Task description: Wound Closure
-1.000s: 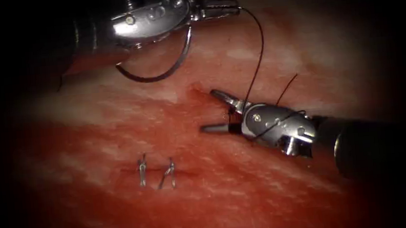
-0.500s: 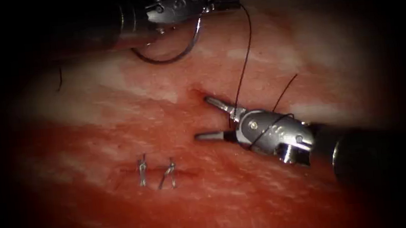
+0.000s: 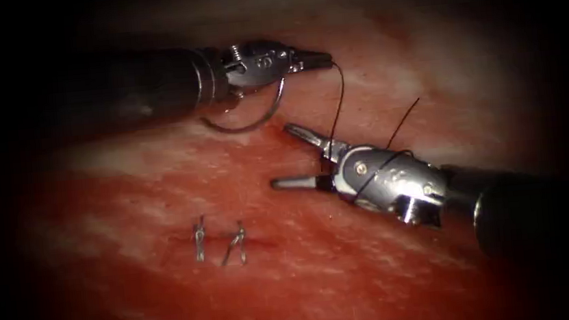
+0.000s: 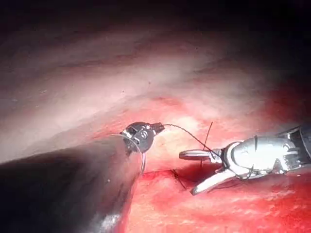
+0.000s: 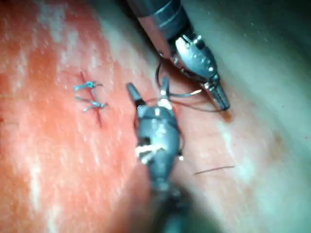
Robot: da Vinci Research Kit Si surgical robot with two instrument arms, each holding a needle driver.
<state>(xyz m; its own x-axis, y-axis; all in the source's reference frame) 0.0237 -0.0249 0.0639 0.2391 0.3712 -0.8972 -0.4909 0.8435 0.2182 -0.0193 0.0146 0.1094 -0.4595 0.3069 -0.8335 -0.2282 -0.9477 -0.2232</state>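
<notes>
Holding the thread [image 3: 338,100] at the very tips of its closed jaws, the left tool [image 3: 317,58] sits in the upper middle of the endoscope frame. The curved needle [image 3: 253,118] hangs below its wrist, clear of the tissue [image 3: 129,194] and gripped by neither tool. From the left tool's tips the thread drops in a dark arc to the right tool [image 3: 294,156], which comes in from the right of the frame with its jaws spread wide and holding nothing; the strand passes between them near their hinge and loops over the tool's body. A short free tail of thread [image 3: 405,120] stands up just beyond it, toward the right of the frame. Lower left of centre, two finished stitches [image 3: 219,243] cross the cut [image 3: 275,133], which runs roughly level, lower in the frame than the right tool's jaws.

Several risks seem plausible from here. The loose needle could swing on its strand and snag the tissue or catch the thread. The grip at the extreme jaw tips looks slight, so the strand might slip free under tension. With the thread lying across the right tool's hinge, any closing there could pinch or fray it.
</notes>
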